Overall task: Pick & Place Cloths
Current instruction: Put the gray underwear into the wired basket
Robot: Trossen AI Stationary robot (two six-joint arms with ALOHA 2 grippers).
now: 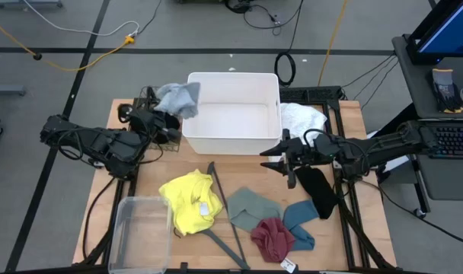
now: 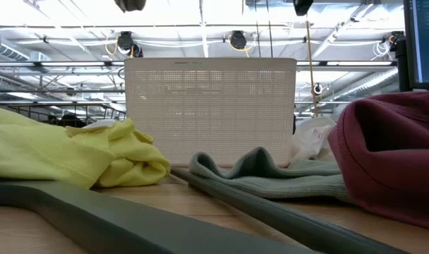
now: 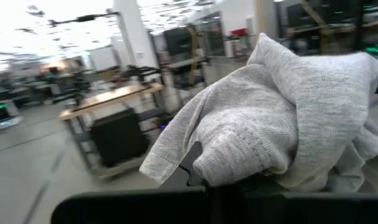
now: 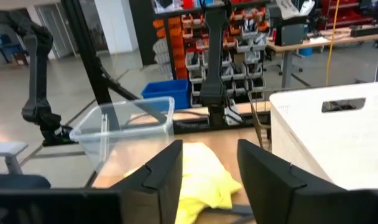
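The wooden worktop (image 1: 346,122) stands on a grey floor with cables, and a large hall with shelves and other tables shows behind it. A white bin (image 1: 233,113) sits at the far middle of the worktop and a clear plastic box (image 1: 138,232) at the near left corner.

The left tool (image 1: 170,114) is pressed together on the grey cloth (image 1: 178,97) and holds it up in the air, just beside the left rim of the white bin. In the left wrist view the grey cloth (image 3: 282,118) hangs over the dark fingers and hides most of them.

The right tool (image 1: 279,158) hovers above the worktop in front of the white bin, with nothing in it. Its fingers (image 4: 263,177) are spread apart, and the yellow cloth (image 4: 198,180) lies ahead of them.

Behind the right tool lies the white cloth (image 1: 304,118), and a black cloth (image 1: 317,190) lies just under its arm. In front of this tool lie the yellow cloth (image 1: 189,202), the sage green cloth (image 1: 250,208), the maroon cloth (image 1: 273,237) and the teal cloth (image 1: 300,221). A dark grey hanger (image 1: 220,202) lies between the yellow and the sage green cloths.
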